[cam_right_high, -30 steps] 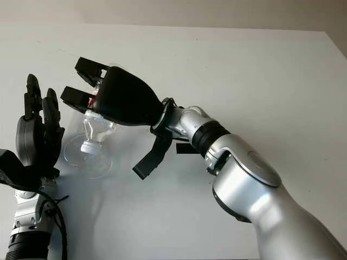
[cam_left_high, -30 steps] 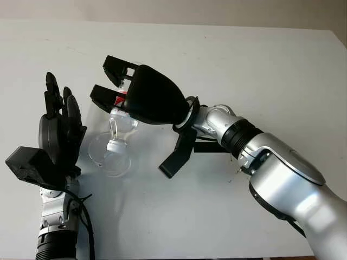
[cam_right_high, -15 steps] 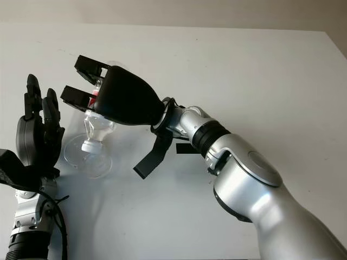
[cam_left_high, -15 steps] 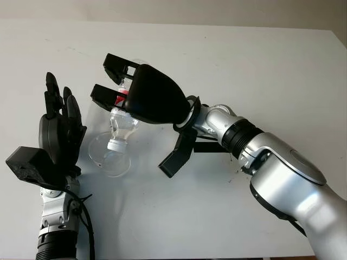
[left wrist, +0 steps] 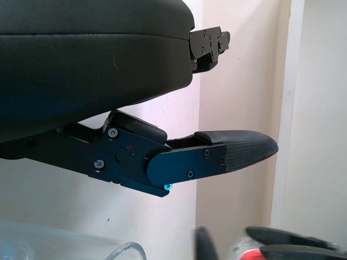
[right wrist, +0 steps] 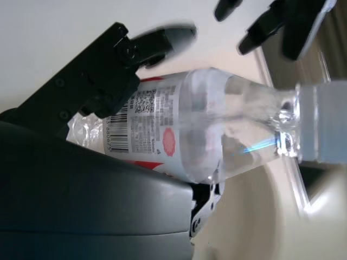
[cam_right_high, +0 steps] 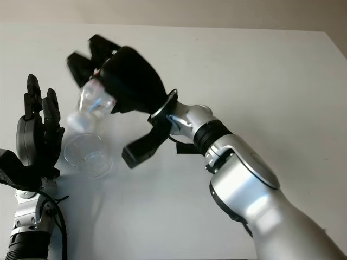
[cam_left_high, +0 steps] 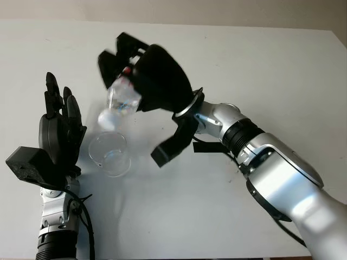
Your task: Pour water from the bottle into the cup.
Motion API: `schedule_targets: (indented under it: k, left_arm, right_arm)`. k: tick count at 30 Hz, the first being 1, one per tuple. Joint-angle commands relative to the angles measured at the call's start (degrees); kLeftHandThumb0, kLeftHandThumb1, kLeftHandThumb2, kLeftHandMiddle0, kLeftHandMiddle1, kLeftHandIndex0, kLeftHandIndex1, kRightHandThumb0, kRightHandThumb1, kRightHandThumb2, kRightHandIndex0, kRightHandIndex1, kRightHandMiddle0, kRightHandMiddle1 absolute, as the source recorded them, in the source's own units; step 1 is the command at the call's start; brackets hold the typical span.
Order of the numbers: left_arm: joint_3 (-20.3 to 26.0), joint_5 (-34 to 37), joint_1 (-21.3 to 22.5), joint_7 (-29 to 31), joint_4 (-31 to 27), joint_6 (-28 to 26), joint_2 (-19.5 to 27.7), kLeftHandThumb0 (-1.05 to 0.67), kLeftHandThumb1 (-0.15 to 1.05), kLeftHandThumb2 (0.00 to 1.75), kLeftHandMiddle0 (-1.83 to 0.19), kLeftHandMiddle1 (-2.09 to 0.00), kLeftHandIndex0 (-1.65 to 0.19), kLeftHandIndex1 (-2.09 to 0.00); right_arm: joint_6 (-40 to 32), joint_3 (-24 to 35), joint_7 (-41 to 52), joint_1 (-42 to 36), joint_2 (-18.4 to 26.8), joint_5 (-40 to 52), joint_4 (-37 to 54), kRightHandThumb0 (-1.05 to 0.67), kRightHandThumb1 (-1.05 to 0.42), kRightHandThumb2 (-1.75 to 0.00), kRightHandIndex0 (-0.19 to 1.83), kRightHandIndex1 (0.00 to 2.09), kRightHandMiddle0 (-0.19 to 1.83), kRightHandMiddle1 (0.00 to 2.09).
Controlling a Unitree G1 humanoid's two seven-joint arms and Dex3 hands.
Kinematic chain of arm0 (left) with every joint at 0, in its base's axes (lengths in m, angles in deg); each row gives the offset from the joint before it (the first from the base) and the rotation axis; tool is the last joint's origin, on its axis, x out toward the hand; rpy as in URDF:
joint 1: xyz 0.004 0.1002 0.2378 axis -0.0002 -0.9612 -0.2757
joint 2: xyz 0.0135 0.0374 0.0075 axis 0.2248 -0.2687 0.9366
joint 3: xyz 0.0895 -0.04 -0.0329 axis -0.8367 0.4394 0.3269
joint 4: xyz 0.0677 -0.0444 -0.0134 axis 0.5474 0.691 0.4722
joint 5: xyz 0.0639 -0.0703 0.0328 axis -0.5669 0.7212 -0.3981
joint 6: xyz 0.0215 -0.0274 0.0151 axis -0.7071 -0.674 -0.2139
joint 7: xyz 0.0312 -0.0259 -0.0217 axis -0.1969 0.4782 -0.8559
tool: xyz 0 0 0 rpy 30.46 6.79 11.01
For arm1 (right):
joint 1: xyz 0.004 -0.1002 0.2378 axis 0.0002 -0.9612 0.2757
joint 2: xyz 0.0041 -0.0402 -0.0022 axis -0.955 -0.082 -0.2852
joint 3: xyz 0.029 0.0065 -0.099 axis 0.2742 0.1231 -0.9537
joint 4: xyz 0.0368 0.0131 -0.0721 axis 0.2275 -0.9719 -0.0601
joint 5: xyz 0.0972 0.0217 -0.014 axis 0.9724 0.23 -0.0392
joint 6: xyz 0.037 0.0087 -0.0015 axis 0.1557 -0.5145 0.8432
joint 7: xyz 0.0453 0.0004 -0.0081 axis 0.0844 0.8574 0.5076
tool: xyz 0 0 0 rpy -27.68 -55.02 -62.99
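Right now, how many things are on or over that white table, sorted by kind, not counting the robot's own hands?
Clear plastic water bottle, being turned back upright in the right hand: 1
Clear plastic cup, standing on the white table beside the open left hand: 1
Total: 2

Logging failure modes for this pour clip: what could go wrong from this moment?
The right hand is turning the bottle back upright, its mouth above the cup but toward the rim's far side, so any remaining water may miss onto the table. The light, clear cup stands unsupported; the open left hand is beside it, not touching, so a bottle bump could tip it.
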State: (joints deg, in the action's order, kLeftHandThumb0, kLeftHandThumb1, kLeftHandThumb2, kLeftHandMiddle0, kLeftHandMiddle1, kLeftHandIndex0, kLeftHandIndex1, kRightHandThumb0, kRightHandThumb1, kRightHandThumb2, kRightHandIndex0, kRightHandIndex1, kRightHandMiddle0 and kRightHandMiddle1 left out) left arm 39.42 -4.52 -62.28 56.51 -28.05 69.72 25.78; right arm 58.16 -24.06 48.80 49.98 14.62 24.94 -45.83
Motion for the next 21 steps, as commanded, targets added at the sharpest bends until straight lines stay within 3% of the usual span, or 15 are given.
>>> schedule_targets:
  k: [1, 5, 6, 9, 17, 21]
  left_arm:
    - [0.2, 0.0, -0.6, 0.1, -0.8, 0.2, 0.0, -0.8, 1.05, 0.55, 0.07, -0.06, 0.13, -0.06]
    - [0.4, 0.0, -0.6, 0.4, -0.5, 0.4, 0.3, -0.81, 1.05, 0.54, 0.07, -0.05, 0.14, -0.05]
    - [0.4, 0.1, -0.5, 0.5, -0.3, 0.5, 0.3, -0.81, 1.05, 0.53, 0.07, -0.05, 0.14, -0.05]
    - [0.6, 0.4, -0.7, 0.9, -0.3, 0.5, 0.3, -0.81, 1.05, 0.53, 0.08, -0.05, 0.14, -0.05]
    - [1.0, 0.8, -0.6, 1.2, -0.2, 0.1, 0.3, -0.81, 1.05, 0.55, 0.09, -0.05, 0.16, -0.05]
    - [1.1, 0.6, -0.9, 1.4, 0.1, 0.0, 0.4, -0.8, 1.05, 0.58, 0.1, -0.05, 0.17, -0.04]
  right_arm:
    - [0.3, 5.1, 7.0, -1.6, -1.0, 6.6, 1.0, -0.08, -0.76, -0.72, 1.26, 2.09, 0.88, 2.09]
    - [-0.1, 12.6, 20.2, -4.1, -1.9, 17.9, 2.7, -0.05, -0.83, -0.58, 1.25, 2.09, 0.88, 2.09]
    - [-1.0, 14.4, 23.7, -4.7, -2.1, 20.6, 3.4, -0.08, -0.91, -0.44, 1.23, 2.09, 0.89, 2.09]
    - [-5.8, 18.4, 33.4, -6.7, -1.3, 26.7, 6.9, -0.14, -1.03, -0.24, 1.16, 2.09, 0.88, 2.09]
    - [-18.2, 25.4, 51.5, -16.5, 2.9, 37.2, 22.1, -0.14, -1.05, -0.19, 1.06, 2.09, 0.86, 2.09]
    - [-22.9, 27.3, 53.8, -23.0, 5.8, 38.0, 33.2, -0.14, -1.05, -0.19, 0.93, 2.09, 0.79, 2.09]
